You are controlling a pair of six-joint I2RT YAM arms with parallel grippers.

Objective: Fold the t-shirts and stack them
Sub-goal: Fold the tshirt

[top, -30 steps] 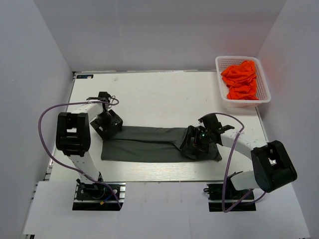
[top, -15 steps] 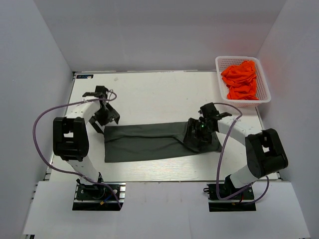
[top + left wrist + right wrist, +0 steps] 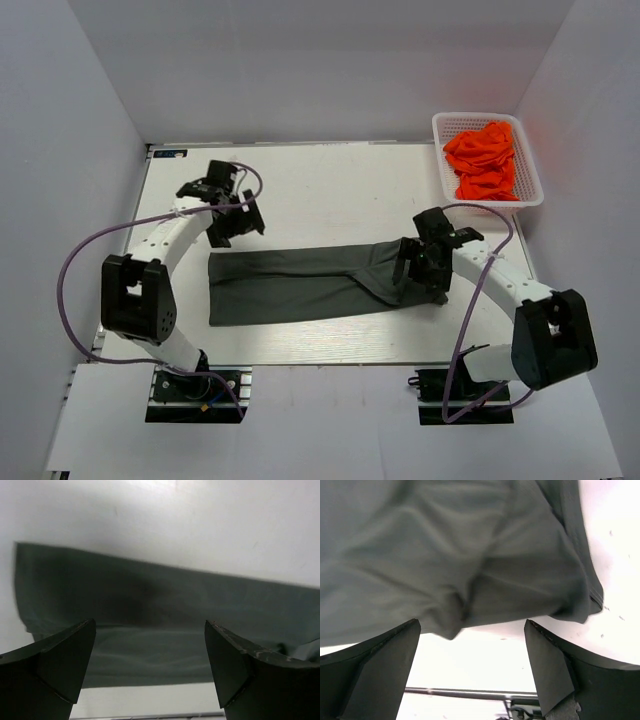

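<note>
A dark grey t-shirt (image 3: 300, 282) lies on the white table (image 3: 330, 190), folded into a long strip running left to right. My left gripper (image 3: 235, 222) hovers open just beyond the strip's far left corner. In the left wrist view the strip (image 3: 160, 605) stretches below the left gripper (image 3: 150, 626), which holds nothing. My right gripper (image 3: 424, 270) is open over the bunched right end. In the right wrist view that end (image 3: 450, 555) fills the top, with nothing in the right gripper (image 3: 472, 625). Orange t-shirts (image 3: 484, 160) sit heaped in a basket.
A white mesh basket (image 3: 446, 175) stands at the table's back right corner against the right wall. White walls close in the left, back and right sides. Purple cables loop off both arms near their bases (image 3: 195, 385).
Both grippers have come off the ends of the grey t-shirt. The left one moved toward the back and slightly right, the right one shifted right. The shirt lies released.
</note>
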